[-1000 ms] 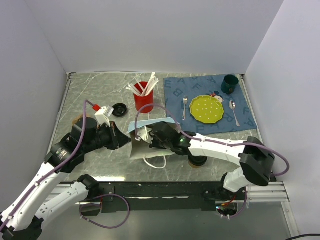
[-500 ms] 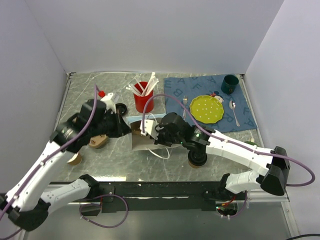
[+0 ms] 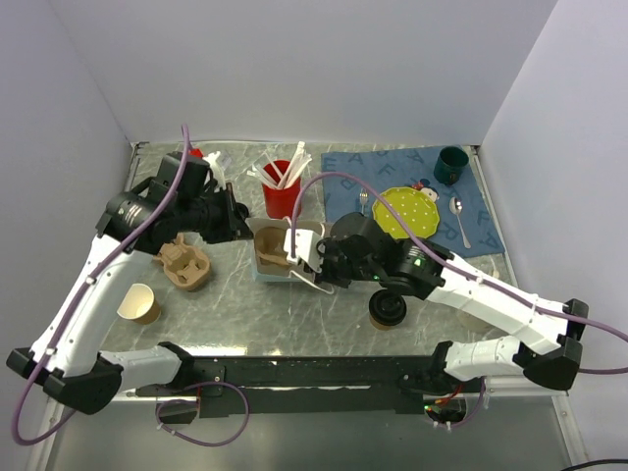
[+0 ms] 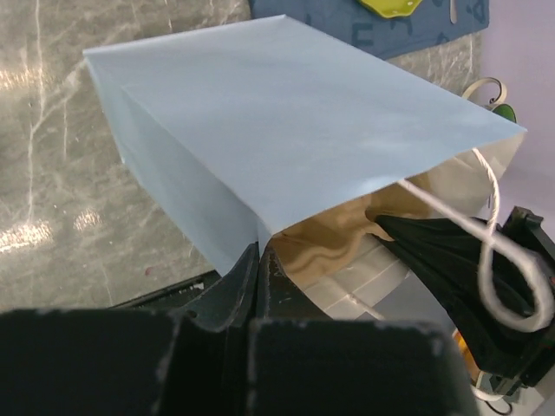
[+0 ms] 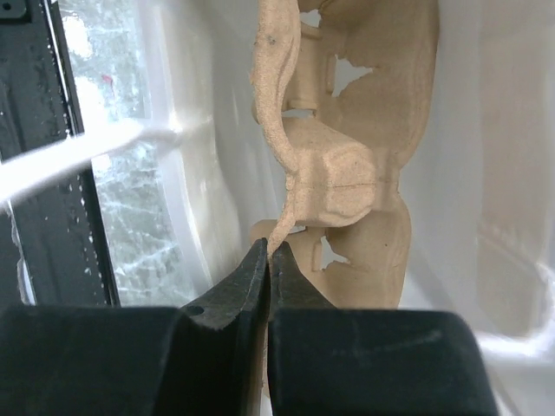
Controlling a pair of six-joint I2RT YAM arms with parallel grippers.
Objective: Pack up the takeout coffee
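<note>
Two clenched hands: left hand (image 4: 260, 256) on paper bag (image 4: 286, 121) rim, right hand (image 5: 267, 260) seemingly on pulp carrier (image 5: 342, 169).

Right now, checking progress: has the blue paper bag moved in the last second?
Yes. The bag moved back, much closer to the red cup.

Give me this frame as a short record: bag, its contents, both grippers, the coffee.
bag: blue paper bag, mouth open
inside bag: pulp cup carrier
left gripper: shut on the bag's edge
right gripper: inside the bag, shut on the carrier's edge
takeout coffee: lidded, upright, outside the bag, untouched
</note>
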